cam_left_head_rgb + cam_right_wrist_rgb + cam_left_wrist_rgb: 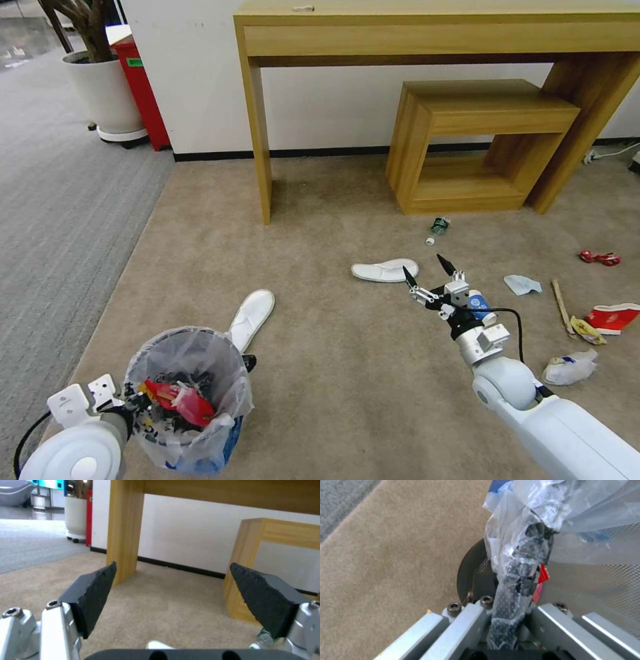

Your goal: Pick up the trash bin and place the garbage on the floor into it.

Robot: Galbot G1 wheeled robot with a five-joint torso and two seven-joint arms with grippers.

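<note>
1. Right gripper hangs spread wide and empty over the floor; the slipper lies just beyond, lengthwise across.
2. Left gripper clamps the trash bin rim.

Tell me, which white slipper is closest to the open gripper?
The slipper lying crosswise just in front of the right gripper. The other slipper lies farther off, beside the bin.

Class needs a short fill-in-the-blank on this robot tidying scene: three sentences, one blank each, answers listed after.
1. The left gripper is shut on the rim of the ____.
2. The right gripper hangs with its jaws ____.
3. The slipper nearest the right gripper lies on the beige ____.

Answers: trash bin; open; carpet
</note>
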